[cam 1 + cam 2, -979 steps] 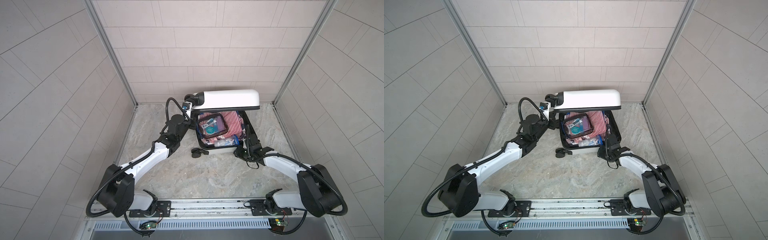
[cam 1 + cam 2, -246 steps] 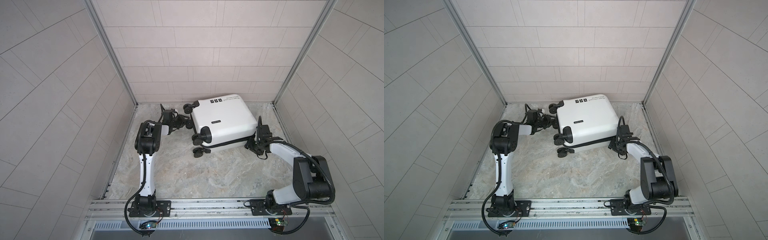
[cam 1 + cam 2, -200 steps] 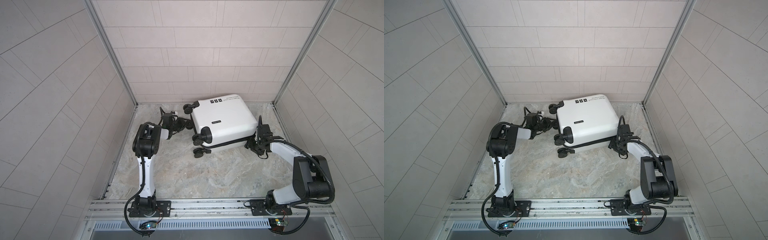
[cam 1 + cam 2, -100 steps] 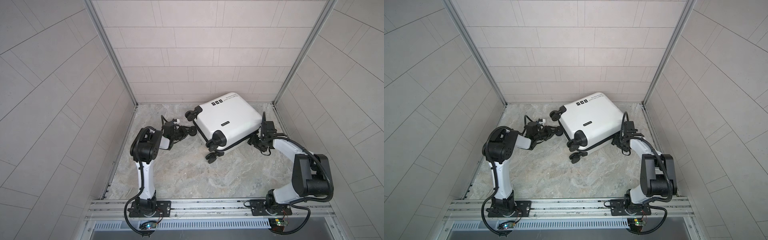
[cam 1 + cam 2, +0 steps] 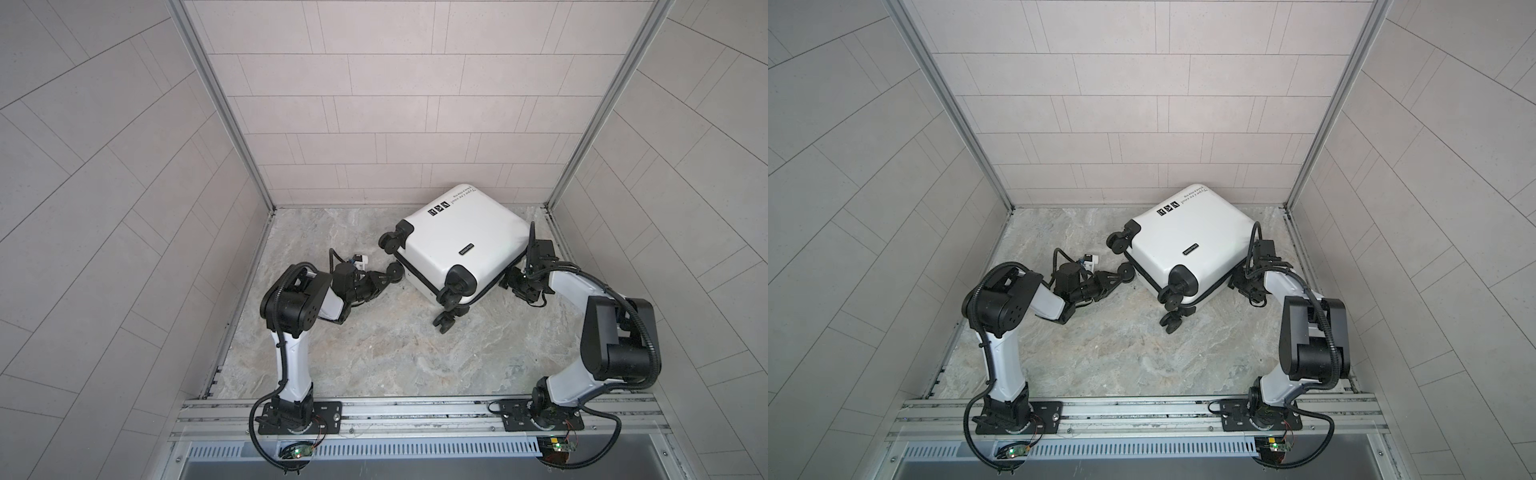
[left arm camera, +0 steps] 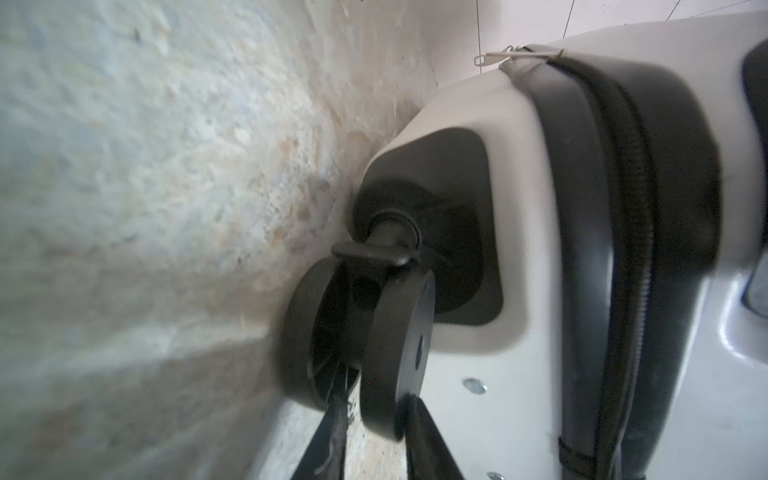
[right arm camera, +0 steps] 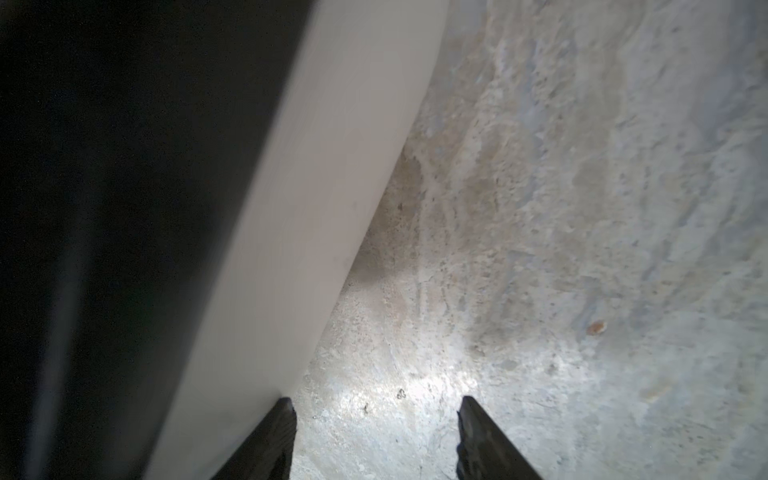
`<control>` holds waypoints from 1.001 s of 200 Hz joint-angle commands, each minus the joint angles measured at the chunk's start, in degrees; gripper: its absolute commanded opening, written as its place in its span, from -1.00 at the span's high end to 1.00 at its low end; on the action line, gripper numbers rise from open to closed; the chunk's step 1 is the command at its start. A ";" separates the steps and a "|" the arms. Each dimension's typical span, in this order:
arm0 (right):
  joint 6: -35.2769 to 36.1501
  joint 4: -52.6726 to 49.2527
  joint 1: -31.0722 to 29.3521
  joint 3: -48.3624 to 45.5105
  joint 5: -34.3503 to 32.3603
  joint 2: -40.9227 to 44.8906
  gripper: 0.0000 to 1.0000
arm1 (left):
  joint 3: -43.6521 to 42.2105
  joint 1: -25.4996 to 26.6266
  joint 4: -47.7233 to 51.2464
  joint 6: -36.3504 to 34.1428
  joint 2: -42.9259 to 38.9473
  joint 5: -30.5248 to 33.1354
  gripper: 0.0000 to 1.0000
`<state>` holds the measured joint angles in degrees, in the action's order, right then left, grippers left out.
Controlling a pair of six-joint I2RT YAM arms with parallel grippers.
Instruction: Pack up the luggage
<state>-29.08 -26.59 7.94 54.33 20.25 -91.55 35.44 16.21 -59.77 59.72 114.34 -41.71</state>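
A: White hard shell, lid down: the luggage (image 5: 461,232) lies flat and skewed on the marbled table (image 5: 374,357), slightly right of centre, close to the back wall. Why is the left gripper (image 5: 384,277) down at its corner?

B: It pinches one disc of a wheel (image 6: 395,345), with one finger in the gap between the twin discs. I'd say that gives it a handle to swing the case by.

A: And the right gripper (image 7: 376,401)?

B: Its jaws are apart with nothing between them, one tip at the white side opposite. It's likely a brace, so the case pivots rather than slides.

A: Count?

B: One case, four wheels showing in both top views, two arms. With the lid shut, packing looks nearly done. Whether the zipper runs fully closed I cannot tell.
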 commanded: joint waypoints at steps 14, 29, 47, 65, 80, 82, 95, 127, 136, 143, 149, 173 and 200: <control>0.91 3.50 -1.43 3.92 6.94 -3.90 -0.25 | -4.25 0.27 4.64 -1.49 -4.55 1.63 0.49; 0.82 3.47 -2.19 5.42 7.26 -5.19 -0.25 | -4.89 0.23 8.69 -3.91 -7.85 2.87 0.49; 0.33 3.50 -3.33 7.74 7.25 -7.14 -0.25 | -4.81 0.24 14.69 -6.91 -11.50 3.70 0.50; -0.25 3.39 -4.78 10.49 7.19 -9.58 -0.25 | -4.90 0.23 19.67 -9.17 -14.94 4.40 0.50; -0.53 3.10 -5.93 13.02 6.85 -11.96 -0.24 | -5.06 0.25 24.21 -11.25 -17.79 5.48 0.51; -0.54 2.98 -6.01 13.60 6.76 -12.29 -0.24 | -5.11 0.24 24.88 -11.53 -18.22 5.67 0.51; -0.92 2.51 -6.50 15.83 6.63 -14.13 -0.24 | -5.54 0.19 28.76 -13.05 -21.10 7.09 0.53; -1.68 3.16 -6.48 17.02 6.86 -14.90 -0.27 | -3.37 -1.65 44.37 -17.88 -29.72 8.76 0.55; -1.62 3.59 -6.54 16.38 6.97 -14.11 -0.30 | -2.19 -2.17 48.04 -21.12 -32.36 9.60 0.55; -1.44 3.90 -6.52 15.55 6.87 -13.11 -0.34 | -1.21 -2.54 51.08 -22.90 -34.31 10.29 0.53; -1.27 3.91 -6.48 14.87 6.66 -12.35 -0.36 | 0.12 -2.85 54.04 -24.34 -36.00 10.63 0.51; -0.50 4.25 -6.45 11.60 5.96 -8.45 -0.42 | 6.14 -3.05 63.89 -32.61 -41.53 11.53 0.30; -0.19 5.06 -6.54 7.63 6.03 -3.94 -0.45 | 9.58 -3.02 68.25 -39.33 -45.27 13.64 -0.02</control>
<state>-30.15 -23.24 1.87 64.45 25.80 -100.75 42.28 13.23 -0.01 29.87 72.27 -30.79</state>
